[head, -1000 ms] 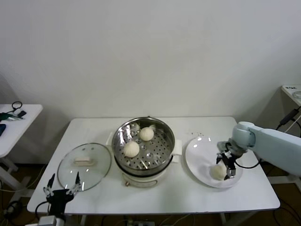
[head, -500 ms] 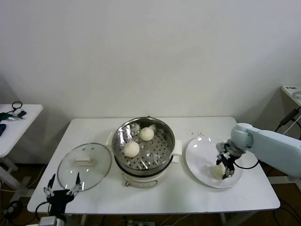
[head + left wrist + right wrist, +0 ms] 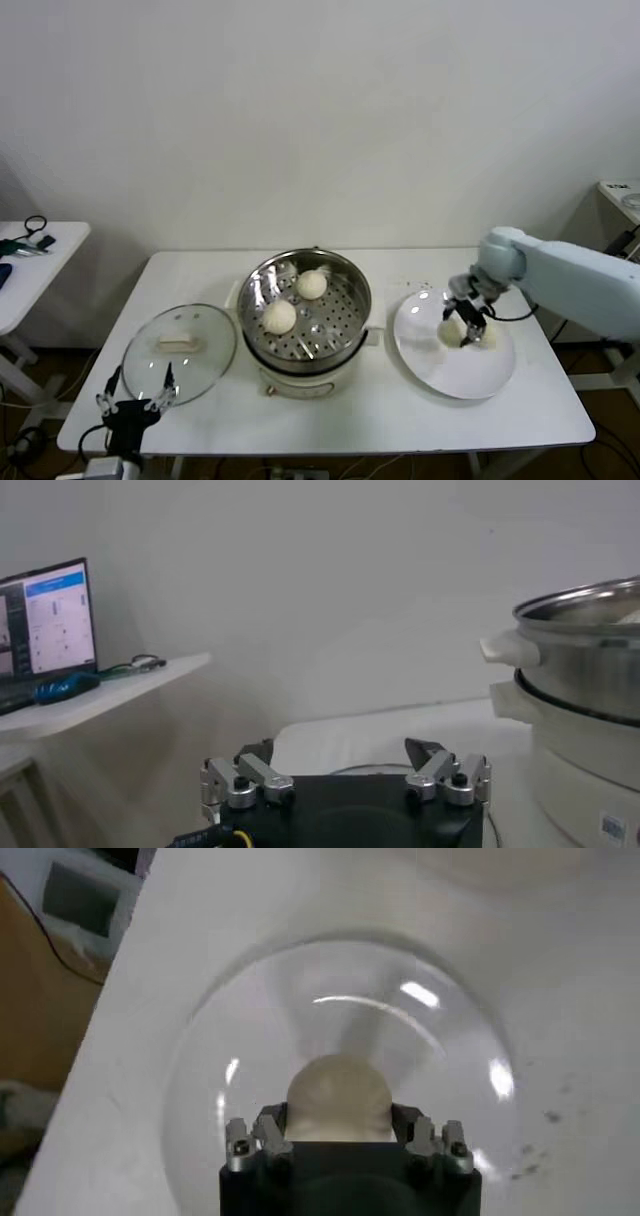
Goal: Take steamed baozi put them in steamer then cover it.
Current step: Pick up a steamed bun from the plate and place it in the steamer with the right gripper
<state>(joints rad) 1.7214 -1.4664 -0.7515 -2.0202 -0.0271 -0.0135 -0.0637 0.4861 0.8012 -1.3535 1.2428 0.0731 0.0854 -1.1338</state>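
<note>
Right gripper (image 3: 466, 322) clamped on a round bun (image 3: 456, 330) above the plate (image 3: 440, 372), frame right | two buns (image 3: 279, 316) in centre steamer (image 3: 345, 275) | lid (image 3: 215, 345) flat, handle lengthwise left-right, lower left | left gripper (image 3: 133, 388) fingers apart, bottom left

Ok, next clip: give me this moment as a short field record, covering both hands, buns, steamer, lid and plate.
right hand: closed on a round cream-white dough bun, lifted above the flat white round plate
left hand: open, parked low at the white table's near left edge, holding nothing
buns in steamer: two
steamer: round shiny stainless-steel perforated basket on a white pot base, uncovered
lid: round clear glass lid with cream-white handle, flat on the table left of the steamer
plate contents: one other bun visible
</note>
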